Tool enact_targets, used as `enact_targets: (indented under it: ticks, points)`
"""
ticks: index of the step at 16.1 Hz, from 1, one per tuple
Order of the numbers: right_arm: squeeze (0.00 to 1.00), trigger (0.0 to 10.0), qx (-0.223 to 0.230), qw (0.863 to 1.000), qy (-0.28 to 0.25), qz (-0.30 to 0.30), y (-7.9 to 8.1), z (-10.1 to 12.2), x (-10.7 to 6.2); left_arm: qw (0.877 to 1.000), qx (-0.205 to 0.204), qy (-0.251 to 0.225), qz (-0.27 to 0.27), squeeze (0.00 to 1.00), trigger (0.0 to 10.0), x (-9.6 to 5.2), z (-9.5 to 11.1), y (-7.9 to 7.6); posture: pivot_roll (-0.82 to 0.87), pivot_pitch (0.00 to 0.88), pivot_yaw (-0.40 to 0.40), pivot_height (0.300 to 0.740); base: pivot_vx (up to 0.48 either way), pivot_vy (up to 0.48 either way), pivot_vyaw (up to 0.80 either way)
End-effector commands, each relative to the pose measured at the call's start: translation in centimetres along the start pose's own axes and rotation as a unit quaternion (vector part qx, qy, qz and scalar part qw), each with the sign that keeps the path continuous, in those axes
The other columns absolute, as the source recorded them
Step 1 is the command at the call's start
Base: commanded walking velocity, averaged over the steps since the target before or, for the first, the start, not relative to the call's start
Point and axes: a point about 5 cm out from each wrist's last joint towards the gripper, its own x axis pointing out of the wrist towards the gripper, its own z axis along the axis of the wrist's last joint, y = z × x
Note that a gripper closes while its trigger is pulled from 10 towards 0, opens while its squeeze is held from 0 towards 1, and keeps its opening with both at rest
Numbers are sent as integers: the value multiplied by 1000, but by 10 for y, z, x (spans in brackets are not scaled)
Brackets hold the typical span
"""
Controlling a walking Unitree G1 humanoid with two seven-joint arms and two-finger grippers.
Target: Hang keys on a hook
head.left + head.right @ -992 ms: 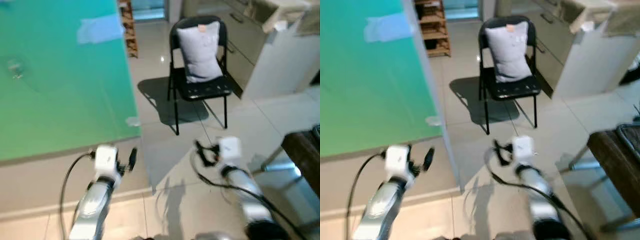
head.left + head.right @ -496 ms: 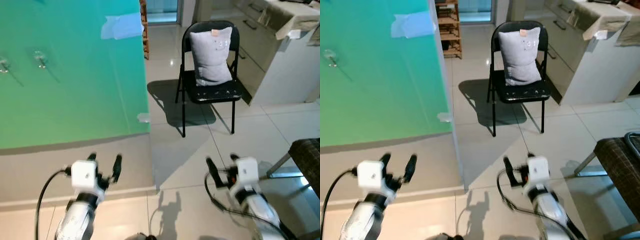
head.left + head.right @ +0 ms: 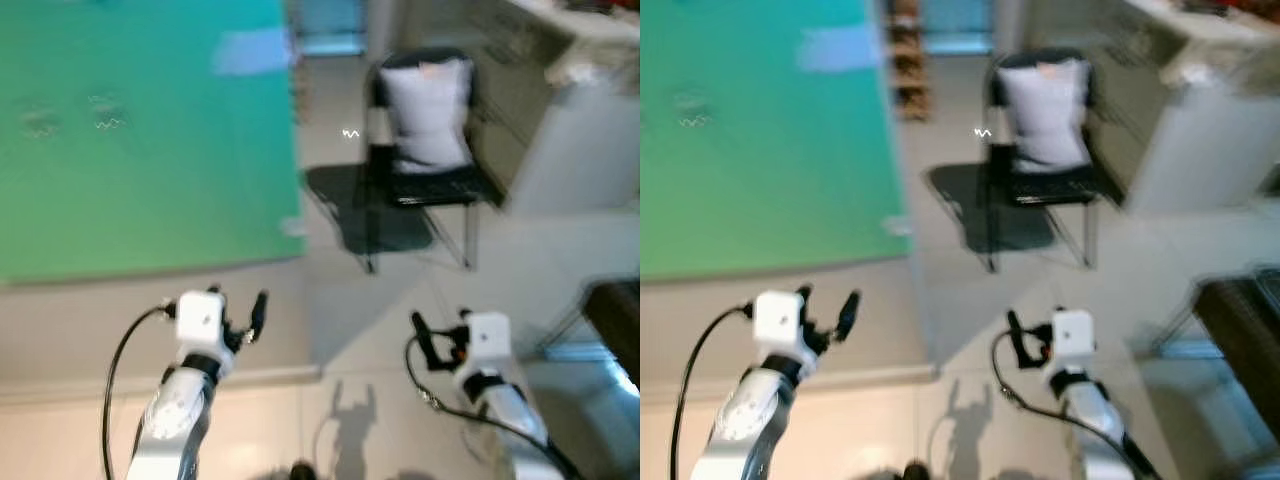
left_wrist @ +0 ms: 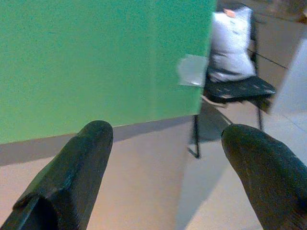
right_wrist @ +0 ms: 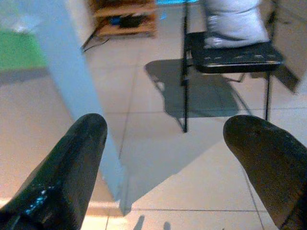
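Observation:
A green wall panel [image 3: 150, 160] stands to my front left, and two small hooks [image 3: 105, 110] on it show as blurred marks. My left gripper [image 3: 238, 300] is held low in front of the wall's pale base, open with nothing between its fingers [image 4: 81, 167]. My right gripper [image 3: 440, 322] hovers over the tiled floor, also open and empty, with its fingers [image 5: 72, 163] wide apart. Both views from the head are blurred.
A black folding chair [image 3: 440, 185] with a grey cushion [image 3: 425, 100] stands ahead on the glossy tiles. White cabinets [image 3: 580, 140] run along the right. A dark table edge [image 3: 615, 300] is at the far right, and a wooden shelf [image 5: 124, 19] stands past the wall's end.
The head view has shifted slightly and turned blurry, so the camera is moving. My left gripper sits a little higher in the picture. Both grippers stay open and empty.

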Motion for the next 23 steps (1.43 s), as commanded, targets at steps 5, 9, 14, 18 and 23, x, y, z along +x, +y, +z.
enact_targets:
  ticks: [5, 9, 14, 18, 23]
  points:
    - [0, 10000, -13, 999, -30, 17, 4, 9, 9, 1000, 1, 17, -7, 0, 10000, -4, -8, -6, -165, 0, 82, 740, 0, 0, 0]
    - [0, 10000, -11, 999, -46, 16, 10, 13, 11, 1000, -6, 1, -13, 0, 10000, -1, 0, -7, -169, 0, 86, 740, 0, 0, 0]
    - [0, 10000, 1, 999, -48, 16, 14, 14, 10, 1000, -16, 10, -12, 0, 10000, 6, -2, -4, -177, 0, 93, 740, 0, 273, 0]
    - [0, 10000, 0, 999, -53, 14, 13, 17, 9, 1000, -18, 11, -14, 0, 10000, 13, -4, -5, -184, 0, 91, 740, 0, 462, 0]
    - [0, 10000, 10, 999, -43, 18, 13, 16, 9, 1000, -23, 11, -3, 0, 10000, 13, -5, -5, -180, 0, 85, 740, 0, 472, 0]
